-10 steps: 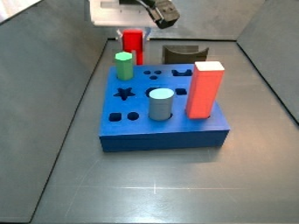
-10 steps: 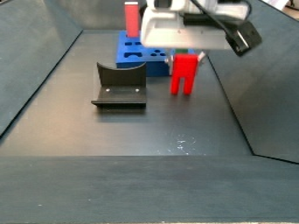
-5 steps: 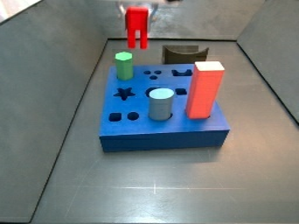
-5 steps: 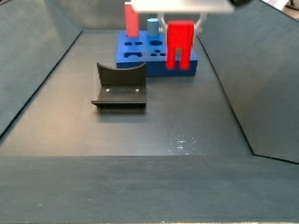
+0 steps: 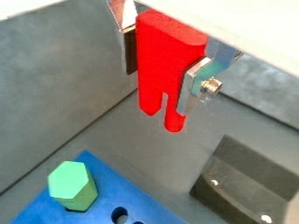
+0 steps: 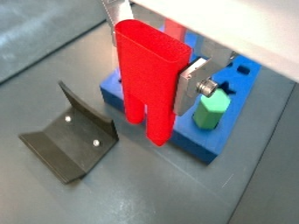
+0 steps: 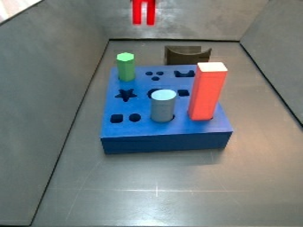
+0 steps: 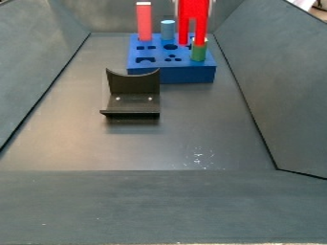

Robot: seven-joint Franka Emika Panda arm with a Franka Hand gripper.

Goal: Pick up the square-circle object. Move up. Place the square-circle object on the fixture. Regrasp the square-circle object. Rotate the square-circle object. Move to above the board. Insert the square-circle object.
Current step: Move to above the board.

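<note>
The square-circle object (image 5: 162,61) is a bright red peg with two prongs at its lower end. My gripper (image 5: 158,83) is shut on it, a silver finger (image 5: 197,80) pressed to each side; the same grip shows in both wrist views (image 6: 149,87). The peg hangs high in the air behind the blue board (image 7: 178,131), and one side view shows only its prongs at the frame's upper edge (image 7: 142,11) (image 8: 193,19), the other most of the peg, the gripper being cut off there. The dark fixture (image 7: 183,55) (image 8: 132,93) stands on the floor behind the board, below the peg (image 6: 70,144).
In the board stand a green hexagonal peg (image 7: 126,65), a blue-grey cylinder (image 7: 162,105) and a tall red-orange block (image 7: 210,89). Dark shaped holes (image 7: 124,94) mark its top. Grey sloping walls enclose the floor.
The gripper has risen straight up with the red peg, from near the floor by the fixture to the top edge of both side views, where the gripper itself has left the frame.
</note>
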